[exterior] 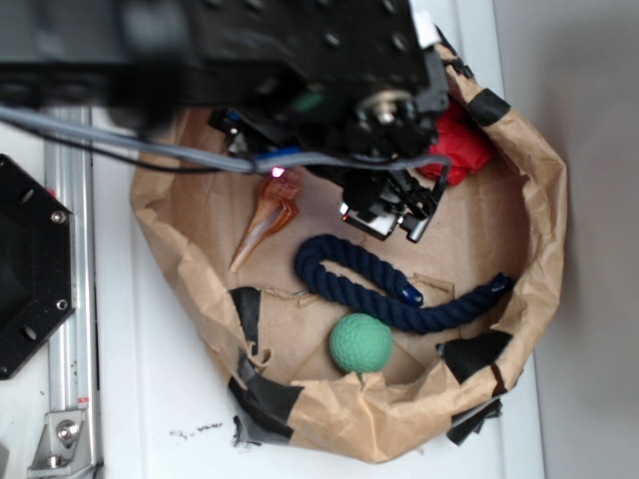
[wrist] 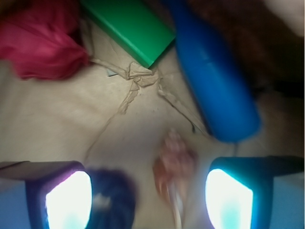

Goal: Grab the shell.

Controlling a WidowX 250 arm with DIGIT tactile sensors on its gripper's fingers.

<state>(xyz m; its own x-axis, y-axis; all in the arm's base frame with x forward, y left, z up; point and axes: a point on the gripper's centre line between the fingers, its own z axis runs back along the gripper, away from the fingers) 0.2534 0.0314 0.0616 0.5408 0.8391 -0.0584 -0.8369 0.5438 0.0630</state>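
In the wrist view, the gripper point(wrist: 147, 195) hangs with its two fingers point(wrist: 66, 200) spread wide apart at the lower corners, gripping nothing. Between them, right of centre, lies the shell point(wrist: 174, 164), its long axis running down the frame, tip at the bottom edge. Beyond it sit a blue bottle point(wrist: 214, 81), a green block point(wrist: 128, 26) and a red cloth point(wrist: 40, 40).

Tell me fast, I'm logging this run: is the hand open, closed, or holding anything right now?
Hand: open, holding nothing; the shell lies on the paper between its fingers, not gripped.
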